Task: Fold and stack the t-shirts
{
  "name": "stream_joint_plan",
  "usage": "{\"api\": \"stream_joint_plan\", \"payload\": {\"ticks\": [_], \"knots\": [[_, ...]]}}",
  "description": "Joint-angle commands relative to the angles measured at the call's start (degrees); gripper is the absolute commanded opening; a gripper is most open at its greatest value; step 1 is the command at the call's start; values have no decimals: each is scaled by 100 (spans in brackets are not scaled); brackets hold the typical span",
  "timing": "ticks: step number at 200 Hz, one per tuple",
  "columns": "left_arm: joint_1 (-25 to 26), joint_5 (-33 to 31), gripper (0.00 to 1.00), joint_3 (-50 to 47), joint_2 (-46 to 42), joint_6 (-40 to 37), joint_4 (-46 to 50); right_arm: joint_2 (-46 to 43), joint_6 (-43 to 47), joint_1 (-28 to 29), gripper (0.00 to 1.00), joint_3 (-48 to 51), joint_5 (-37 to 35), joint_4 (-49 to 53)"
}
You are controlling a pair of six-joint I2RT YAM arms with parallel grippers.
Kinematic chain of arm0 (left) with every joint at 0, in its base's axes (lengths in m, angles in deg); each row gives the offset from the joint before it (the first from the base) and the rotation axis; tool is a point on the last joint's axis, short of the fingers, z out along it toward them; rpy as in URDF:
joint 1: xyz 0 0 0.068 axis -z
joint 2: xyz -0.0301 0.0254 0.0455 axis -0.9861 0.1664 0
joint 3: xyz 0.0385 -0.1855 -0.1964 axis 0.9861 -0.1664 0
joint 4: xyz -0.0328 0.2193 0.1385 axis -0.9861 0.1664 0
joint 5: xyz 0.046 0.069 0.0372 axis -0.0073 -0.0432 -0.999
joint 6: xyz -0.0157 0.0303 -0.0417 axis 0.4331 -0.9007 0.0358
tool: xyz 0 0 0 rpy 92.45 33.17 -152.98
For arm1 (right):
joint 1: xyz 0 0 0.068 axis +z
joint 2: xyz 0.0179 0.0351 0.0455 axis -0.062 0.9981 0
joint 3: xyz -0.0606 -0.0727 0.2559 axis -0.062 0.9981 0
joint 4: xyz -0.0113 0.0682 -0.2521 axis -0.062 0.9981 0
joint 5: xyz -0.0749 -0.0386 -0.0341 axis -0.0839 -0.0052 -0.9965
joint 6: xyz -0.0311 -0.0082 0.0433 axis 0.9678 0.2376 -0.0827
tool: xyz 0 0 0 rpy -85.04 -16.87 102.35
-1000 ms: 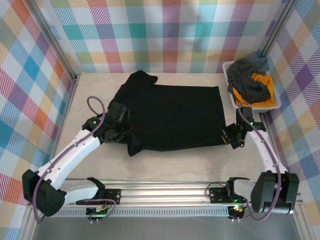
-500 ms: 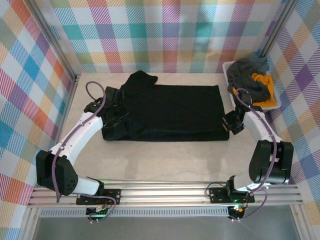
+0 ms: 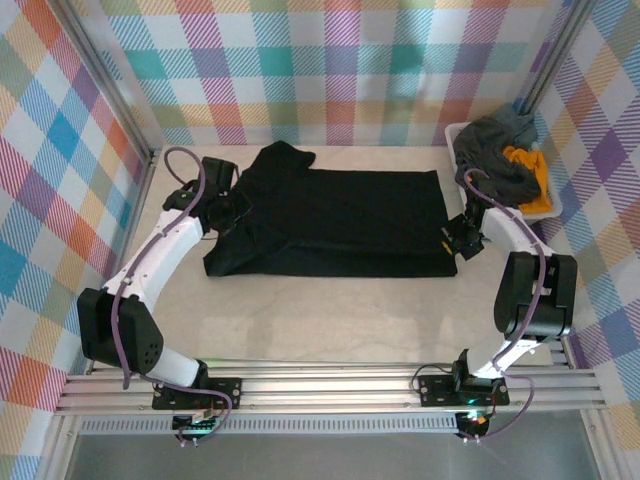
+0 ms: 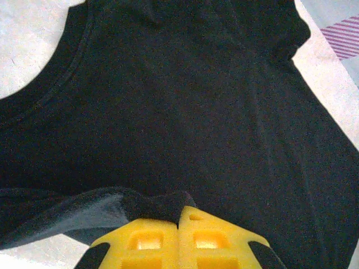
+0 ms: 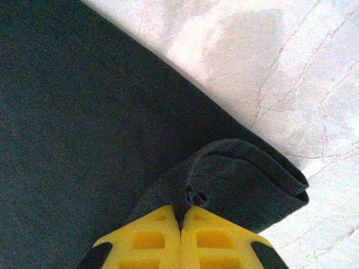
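A black t-shirt [image 3: 340, 220] lies spread across the middle of the table, its near edge doubled over onto itself. My left gripper [image 3: 238, 215] is at the shirt's left end, near the collar, and is shut on a pinch of black fabric [image 4: 160, 203]. The yellow fingers [image 4: 216, 241] meet with the cloth between them. My right gripper [image 3: 455, 243] holds the shirt's right end, shut on a folded corner of the hem [image 5: 224, 174]. More t-shirts, a dark grey one [image 3: 495, 165] and an orange one [image 3: 528, 165], lie bunched in a tub.
The white tub [image 3: 455, 150] stands at the back right corner, just beyond the right gripper. Checked walls close in the table on three sides. Bare marble tabletop [image 3: 330, 320] lies between the shirt and the arm bases' rail.
Both grippers have moved away from the bases toward the far side, carrying the shirt's near edge over the shirt. The black shape is now narrower front to back.
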Motion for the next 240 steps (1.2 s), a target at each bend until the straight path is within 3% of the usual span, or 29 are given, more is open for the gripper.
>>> {"api": "stream_joint_plan", "payload": {"ticks": [1, 57, 93, 100, 107, 112, 116, 132, 162, 187, 222, 240], "knots": [[-138, 64, 0, 234, 135, -169, -116, 92, 45, -34, 0, -193, -68, 7], [-183, 265, 0, 659, 829, -463, -317, 401, -45, -34, 0, -408, -111, -12], [-191, 249, 0, 1500, 1690, -910, -98, 658, -8, -34, 0, -616, -31, -33], [-196, 306, 0, 1697, 1885, -1036, -26, 741, 74, -34, 10, -686, 49, -42], [-205, 305, 16, 1894, 2055, -1155, 96, 804, 176, -34, 21, -757, 117, -16], [-209, 245, 42, 2040, 2140, -1241, 221, 832, 241, -32, 27, -813, 126, 38], [-205, 139, 54, 2129, 2186, -1282, 314, 826, 303, -34, 30, -846, 118, 82], [-213, -264, 66, 2118, 2005, -1404, 481, 531, 468, -34, 41, -771, 60, 142], [-218, -207, 59, 866, 815, -755, 540, -347, 796, -5, 51, -151, 52, 37], [-226, 239, 47, -715, -28, -118, -250, -729, 1047, 174, 42, 481, 374, -129], [-456, 740, 37, -1498, 449, 332, -790, -897, 1042, 492, 29, 1216, 766, -672], [-723, 488, 31, -1579, 802, 385, -730, -641, 1033, 485, 29, 1292, 732, -761]]}}
